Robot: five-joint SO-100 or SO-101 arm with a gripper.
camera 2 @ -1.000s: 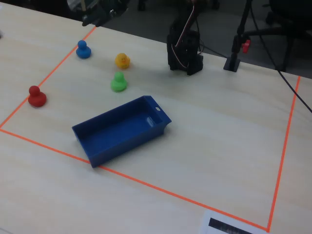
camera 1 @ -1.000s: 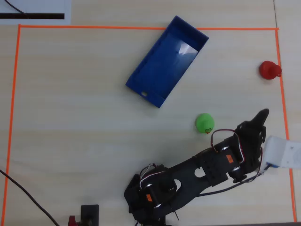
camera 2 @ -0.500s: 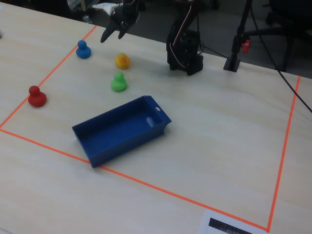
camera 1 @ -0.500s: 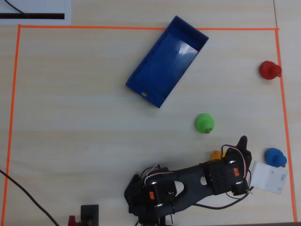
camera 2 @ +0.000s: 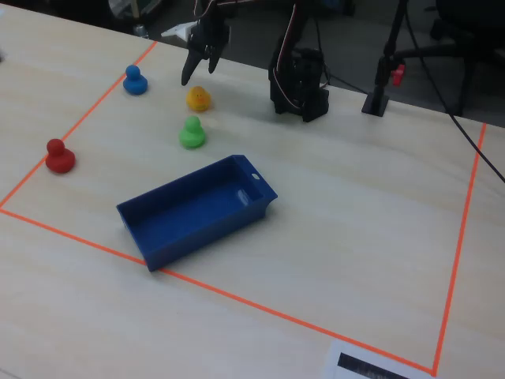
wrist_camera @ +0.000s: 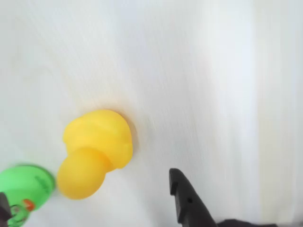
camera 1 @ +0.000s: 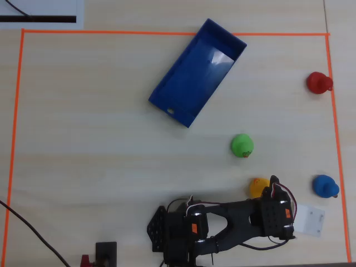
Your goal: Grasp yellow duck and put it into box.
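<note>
Just rounded, glossy yellow duck [wrist_camera: 94, 151]

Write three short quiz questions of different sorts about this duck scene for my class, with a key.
1. True or false: the yellow duck already lies inside the box.
2. Multiple choice, fixed view: which duck stands nearest the box? A) the red duck B) the green duck C) the blue duck
3. Fill in: in the fixed view, the claw hangs just above the ____ duck, not touching it.

Key: 1 false, it sits on the table beside the green duck; 2 B; 3 yellow.
</note>
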